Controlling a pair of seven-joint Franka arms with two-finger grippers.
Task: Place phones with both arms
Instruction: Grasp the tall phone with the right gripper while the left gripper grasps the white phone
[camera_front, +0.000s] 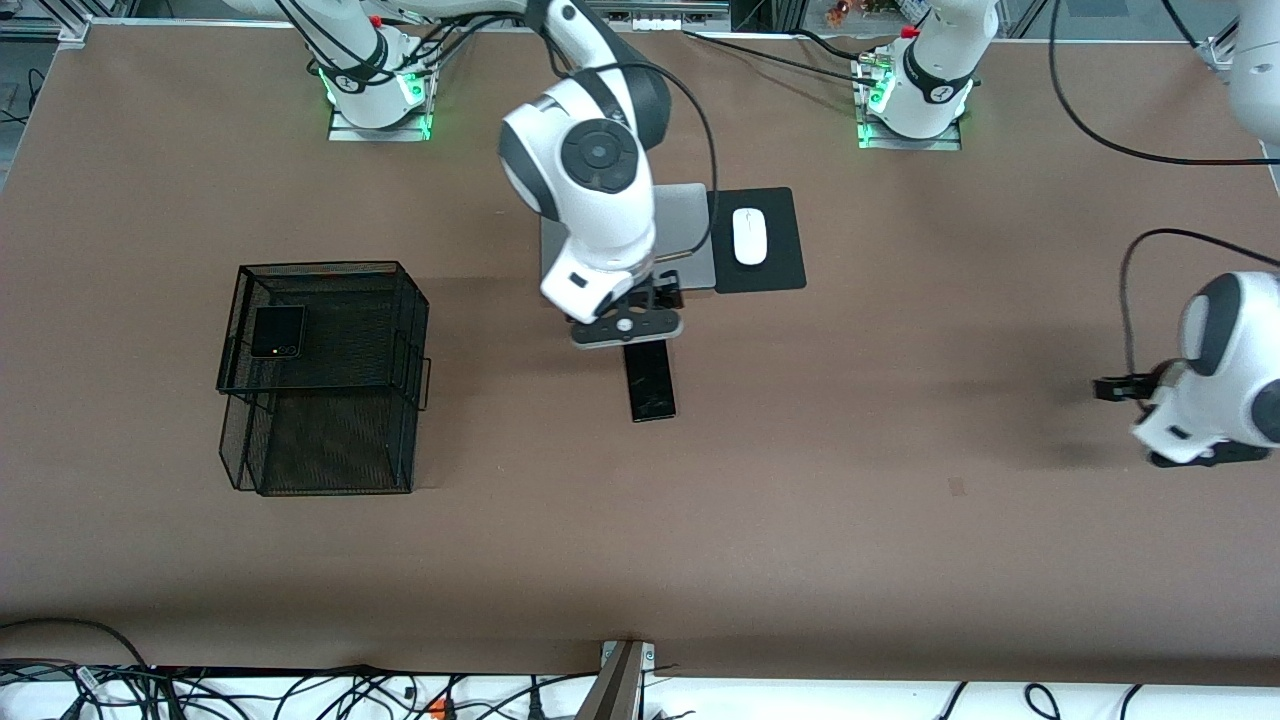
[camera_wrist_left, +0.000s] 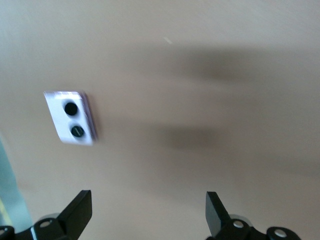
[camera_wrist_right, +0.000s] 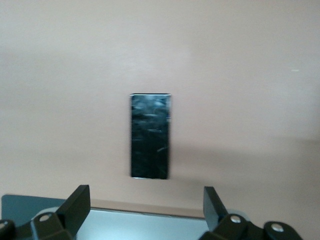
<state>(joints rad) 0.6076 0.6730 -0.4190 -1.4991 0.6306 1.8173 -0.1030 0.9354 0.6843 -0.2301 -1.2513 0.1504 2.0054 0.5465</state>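
Already lodged on the top tier of the wire basket (camera_front: 325, 375), toward the right arm's end of the bench (camera_front: 800, 520): black flip phone (camera_front: 277, 331). Mid-bench, flat, just nearer the camera than the laptop (camera_front: 690, 235): slab phone (camera_front: 650, 380), under the right gripper (camera_wrist_right: 145, 212), fingers wide and empty. Probably stiff, light, slick glass; best pinched across the narrow width, along the long edges. Under the left gripper (camera_wrist_left: 148, 215), likewise spread and empty: lilac flip phone (camera_wrist_left: 72, 118), thicker, easier to pinch.
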